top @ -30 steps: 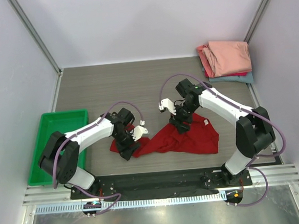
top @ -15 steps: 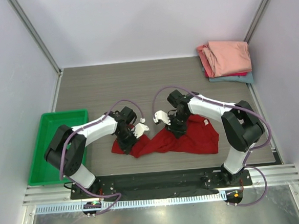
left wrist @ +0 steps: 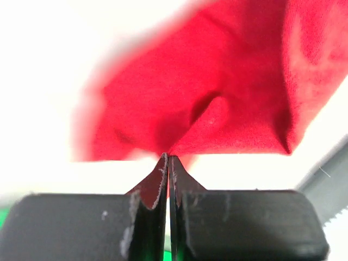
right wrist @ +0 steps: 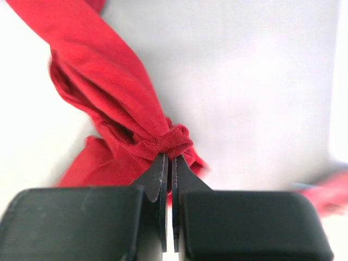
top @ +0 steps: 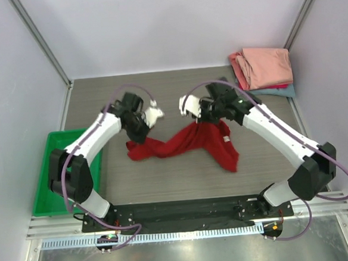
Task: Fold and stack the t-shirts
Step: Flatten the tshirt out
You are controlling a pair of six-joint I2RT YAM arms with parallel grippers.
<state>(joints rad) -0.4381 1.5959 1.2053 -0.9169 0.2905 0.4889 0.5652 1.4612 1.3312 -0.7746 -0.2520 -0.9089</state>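
A deep red t-shirt (top: pixel 190 141) with a small white neck label (top: pixel 226 139) hangs stretched between my two grippers above the table's middle, its lower part drooping to the right. My left gripper (top: pixel 137 132) is shut on the shirt's left end; the left wrist view shows red cloth (left wrist: pixel 217 98) pinched at the closed fingertips (left wrist: pixel 162 163). My right gripper (top: pixel 204 117) is shut on a bunched hem; in the right wrist view the red shirt (right wrist: pixel 109 70) gathers into a knot at its closed tips. Folded salmon-pink, red and teal t-shirts (top: pixel 267 66) lie stacked at the back right corner.
A green plastic tray (top: pixel 47 152) sits at the left edge, beside the left arm. Grey walls and metal posts close in the table on three sides.
Both grippers closed on the red shirt's edges and lifted it off the table, moving toward the back. The shirt went from lying flat near the front to hanging stretched between them.
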